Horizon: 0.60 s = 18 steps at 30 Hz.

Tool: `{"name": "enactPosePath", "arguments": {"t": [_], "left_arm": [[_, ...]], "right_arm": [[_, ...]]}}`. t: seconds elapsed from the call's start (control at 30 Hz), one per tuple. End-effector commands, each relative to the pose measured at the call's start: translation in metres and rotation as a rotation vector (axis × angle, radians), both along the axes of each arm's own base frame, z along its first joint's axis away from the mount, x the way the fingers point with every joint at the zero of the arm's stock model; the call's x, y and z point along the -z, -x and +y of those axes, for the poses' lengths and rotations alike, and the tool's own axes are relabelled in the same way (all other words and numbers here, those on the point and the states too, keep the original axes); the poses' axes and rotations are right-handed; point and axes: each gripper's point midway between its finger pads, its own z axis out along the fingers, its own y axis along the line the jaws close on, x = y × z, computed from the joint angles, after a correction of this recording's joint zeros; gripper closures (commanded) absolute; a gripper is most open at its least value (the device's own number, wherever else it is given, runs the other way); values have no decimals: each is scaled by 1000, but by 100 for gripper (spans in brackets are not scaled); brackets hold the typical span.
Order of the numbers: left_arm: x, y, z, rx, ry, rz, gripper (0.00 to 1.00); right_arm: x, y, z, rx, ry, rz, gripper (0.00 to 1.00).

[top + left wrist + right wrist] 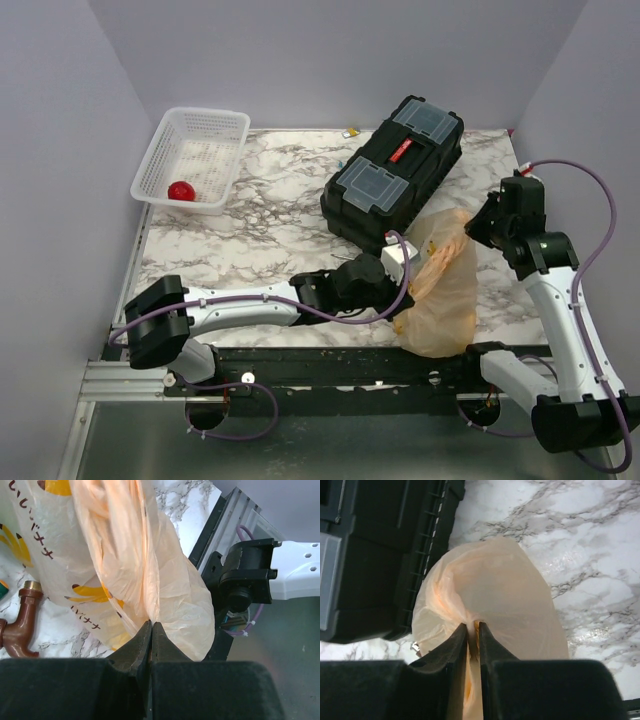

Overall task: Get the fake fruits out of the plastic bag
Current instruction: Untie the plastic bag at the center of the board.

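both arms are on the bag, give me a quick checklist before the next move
1. Left pincer shut on the plastic bag film: ok.
2. Right pincer shut on the bag: no, slightly open.
3. Bag mouth open and reachable: cannot tell.
4. Fruits inside the bag: cannot tell, the film hides them.
5. White basket has room, only one red fruit in it: ok.
6. Bag free of the black toolbox: cannot tell, it lies right beside it.

Pale-orange plastic bag (445, 290), translucent and crinkled, stands bunched up on the table (260, 240), near right side; one glossy red fruit (181, 190) lies far left, well apart.
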Motion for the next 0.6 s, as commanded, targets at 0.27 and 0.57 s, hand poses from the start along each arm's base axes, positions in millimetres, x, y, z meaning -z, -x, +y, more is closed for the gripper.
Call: {"name": "enactPosePath", "arguments": {"t": [0.27, 0.57], "left_arm": [[-22, 1, -7, 18, 54, -47, 100], [-26, 1, -8, 27, 58, -53, 100]], "right_arm": [[0, 64, 18, -121, -67, 74, 57], [6, 88, 46, -259, -177, 107, 40]]}}
